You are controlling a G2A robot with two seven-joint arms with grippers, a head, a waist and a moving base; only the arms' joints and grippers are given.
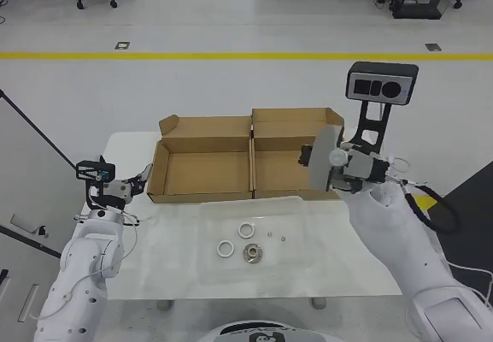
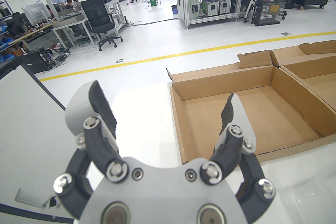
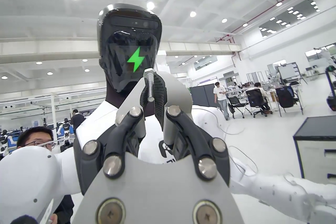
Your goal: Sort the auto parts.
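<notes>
1. My right gripper (image 3: 153, 88) is clamped on a threaded bolt (image 3: 149, 87). The bolt is pinched between the pads, its long axis runs along my fingers, and its wider end pokes out at the tips.
2. That hand is raised, with the tips turned back toward me and upward, not down at the table (image 1: 169, 265).
3. The key relation: in the top view the bolt hangs over the right box (image 1: 280, 175), whose floor lies below it. The left box (image 1: 203, 171) sits just beside, touching wall to wall.
4. My call: the wrist should tip downward before I let go, or the bolt may tumble and bounce out.
5. My left gripper (image 2: 164, 104) is spread wide and holds nothing, at the left box's outer edge.
6. White rings (image 1: 247, 230) and a metal nut (image 1: 251, 252) wait on the table between my arms. The free left hand looks the better choice for them.
</notes>
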